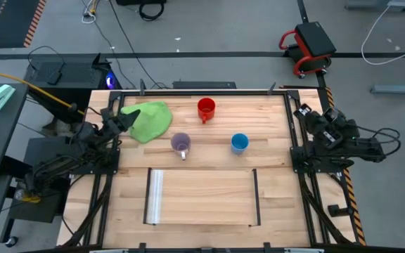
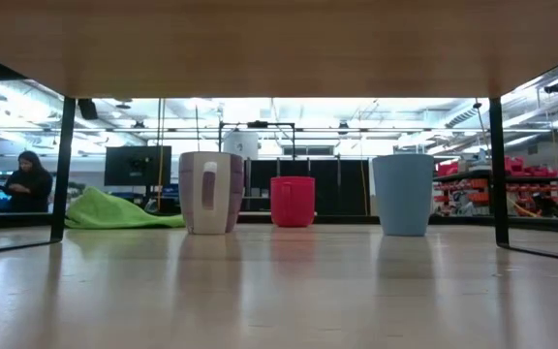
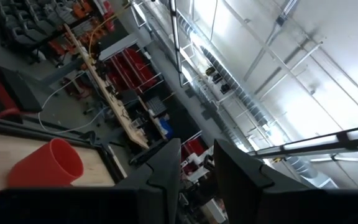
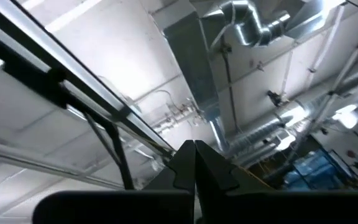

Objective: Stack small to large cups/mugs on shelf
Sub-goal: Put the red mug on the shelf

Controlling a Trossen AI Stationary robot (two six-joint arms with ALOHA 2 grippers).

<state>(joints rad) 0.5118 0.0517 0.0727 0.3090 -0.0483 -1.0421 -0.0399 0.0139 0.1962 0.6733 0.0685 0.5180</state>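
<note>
Three mugs stand upright on their bases on the slatted tabletop: red [image 1: 206, 107] near the far edge, translucent purple [image 1: 181, 143] and blue [image 1: 239, 143] closer in. The low view shows purple [image 2: 210, 192], red [image 2: 293, 201] and blue [image 2: 402, 194]. The shelf [image 1: 202, 198] is a light-wood panel near the table's near edge, with a clear strip [image 1: 155, 197] and a dark bar [image 1: 256, 197]. My left gripper [image 1: 131, 117] is open at the table's left side, above the green cloth's edge and pointing sideways. My right gripper [image 1: 303, 111] is shut at the right edge. The left wrist view shows the red mug [image 3: 45, 165].
A green cloth [image 1: 148, 120] lies crumpled at the table's far left, beside the left gripper. In the low view the shelf's underside [image 2: 279, 44] spans overhead on thin dark legs [image 2: 64, 165]. People [image 2: 27, 182] sit in the room beyond the table.
</note>
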